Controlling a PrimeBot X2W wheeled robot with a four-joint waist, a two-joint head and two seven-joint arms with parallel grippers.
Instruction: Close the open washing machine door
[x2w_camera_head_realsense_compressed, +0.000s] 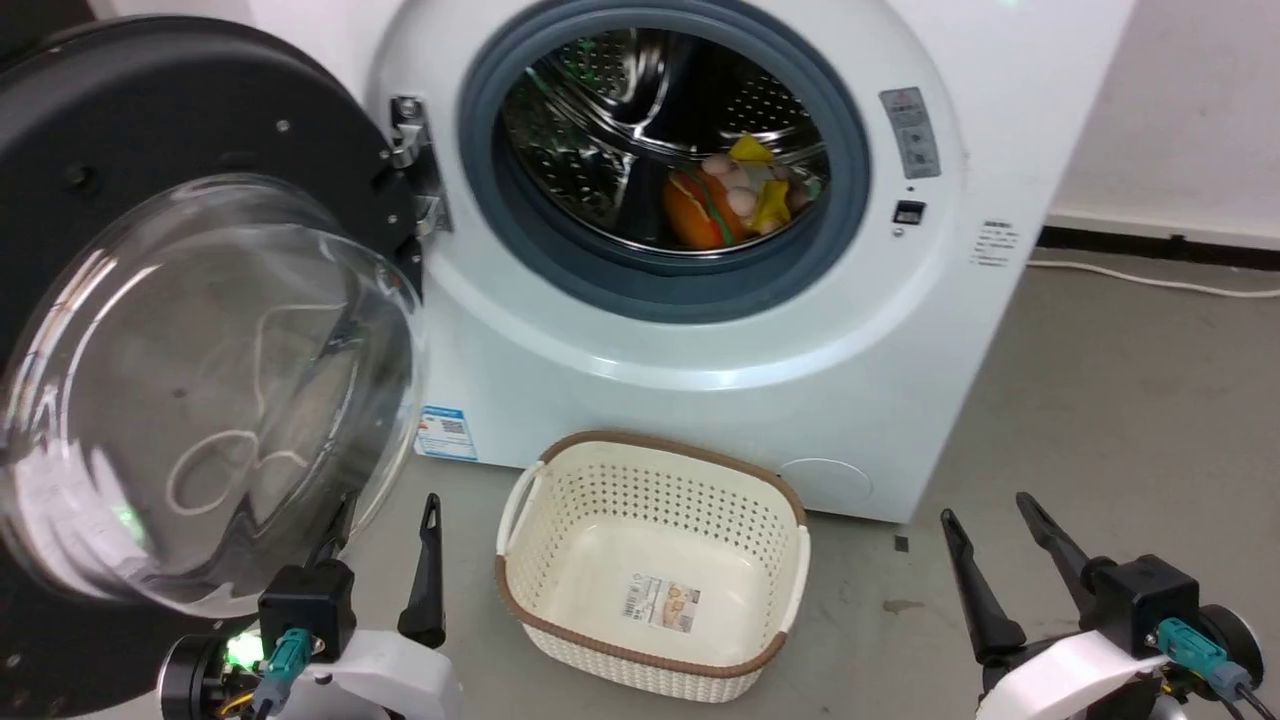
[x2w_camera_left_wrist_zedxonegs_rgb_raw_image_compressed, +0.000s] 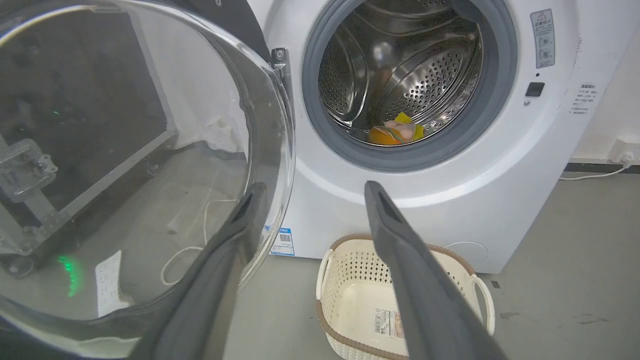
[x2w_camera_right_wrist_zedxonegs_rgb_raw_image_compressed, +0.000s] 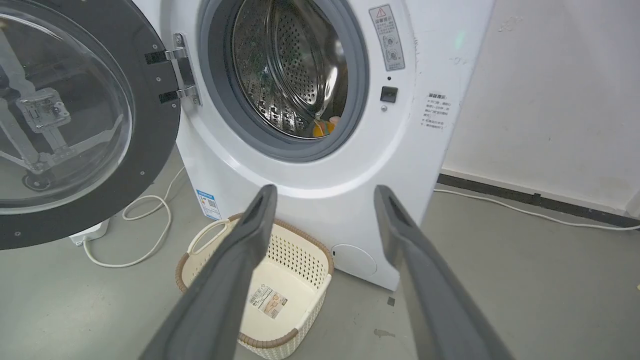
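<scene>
The washing machine door (x2w_camera_head_realsense_compressed: 150, 110) stands swung wide open on its left hinge, and its clear glass bowl (x2w_camera_head_realsense_compressed: 200, 380) bulges toward me. The white washing machine (x2w_camera_head_realsense_compressed: 700, 380) shows its steel drum (x2w_camera_head_realsense_compressed: 640, 110) and grey gasket. My left gripper (x2w_camera_head_realsense_compressed: 385, 510) is open, low beside the bowl's lower right edge; one finger sits behind the glass. In the left wrist view the left gripper (x2w_camera_left_wrist_zedxonegs_rgb_raw_image_compressed: 315, 186) points at the machine (x2w_camera_left_wrist_zedxonegs_rgb_raw_image_compressed: 500, 165), its left finger overlapping the door (x2w_camera_left_wrist_zedxonegs_rgb_raw_image_compressed: 150, 150). My right gripper (x2w_camera_head_realsense_compressed: 985, 507) is open and holds nothing, to the lower right, apart from the machine (x2w_camera_right_wrist_zedxonegs_rgb_raw_image_compressed: 400, 165) and door (x2w_camera_right_wrist_zedxonegs_rgb_raw_image_compressed: 155, 150).
A cream perforated basket (x2w_camera_head_realsense_compressed: 650, 540) sits on the grey floor in front of the machine, between my grippers. Colourful soft toys (x2w_camera_head_realsense_compressed: 735, 195) lie in the drum. A white cable (x2w_camera_right_wrist_zedxonegs_rgb_raw_image_compressed: 145, 235) loops on the floor under the door. Another cable (x2w_camera_head_realsense_compressed: 1150, 280) runs along the wall.
</scene>
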